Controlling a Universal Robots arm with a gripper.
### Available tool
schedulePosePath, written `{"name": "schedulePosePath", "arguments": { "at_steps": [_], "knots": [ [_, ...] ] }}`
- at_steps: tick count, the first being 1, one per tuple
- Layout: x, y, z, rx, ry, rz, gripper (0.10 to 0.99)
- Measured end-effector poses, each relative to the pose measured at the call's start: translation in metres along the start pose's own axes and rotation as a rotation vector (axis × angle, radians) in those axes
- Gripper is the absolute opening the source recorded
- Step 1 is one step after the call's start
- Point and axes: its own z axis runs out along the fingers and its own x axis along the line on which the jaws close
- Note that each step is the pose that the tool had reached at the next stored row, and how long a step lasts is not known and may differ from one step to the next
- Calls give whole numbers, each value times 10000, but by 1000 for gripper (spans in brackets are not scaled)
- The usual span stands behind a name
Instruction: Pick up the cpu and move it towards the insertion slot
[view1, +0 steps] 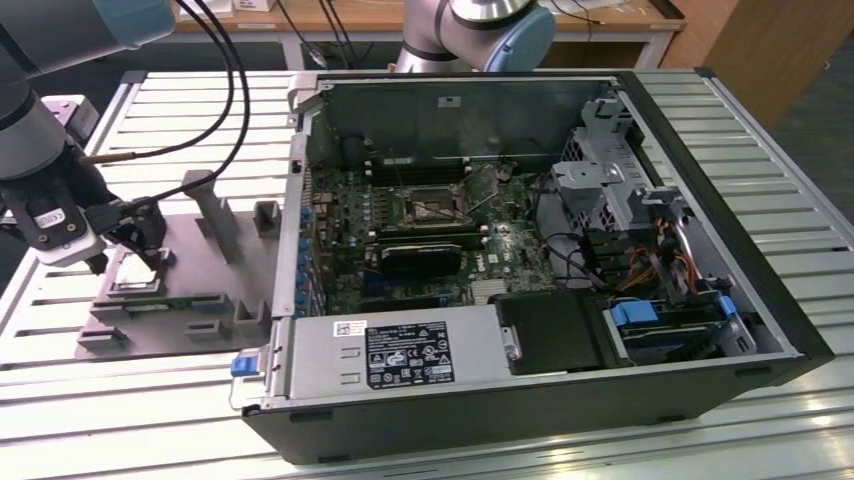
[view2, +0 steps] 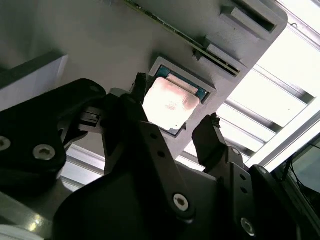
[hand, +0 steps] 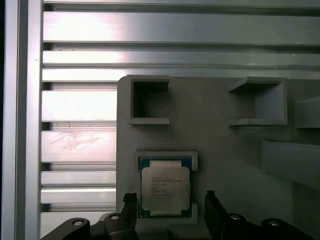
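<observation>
Gripper (hand: 170, 197) spread wide, fingers flanking two edges of the cpu (hand: 165, 186) seated in its grey holder (hand: 220, 150)

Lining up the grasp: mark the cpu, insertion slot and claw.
cpu (hand: 165, 187): first wrist view, metal top plate.
insertion slot (view1: 430, 204): exterior view, dark centre.
claw (hand: 170, 196): first wrist view, midway between fingertips.

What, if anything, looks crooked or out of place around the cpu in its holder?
Nothing stands out. The cpu lies flat and square in its recess on the grey holder. The gripper has its fingers open, one on either side of the chip and apart from it.
</observation>
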Motion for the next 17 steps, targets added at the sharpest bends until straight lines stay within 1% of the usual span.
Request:
{"name": "schedulePosePath", "arguments": {
  "at_steps": [1, 3, 6, 13, 17],
  "knots": [
    [0, 0, 0, 0, 0, -1, 647],
    [0, 0, 2, 0, 1, 0, 647],
    [1, 2, 25, 0, 0, 8, 647],
    [4, 17, 119, -1, 0, 11, 647],
    [6, 39, 155, -6, 2, 11, 647]
  ]
}}
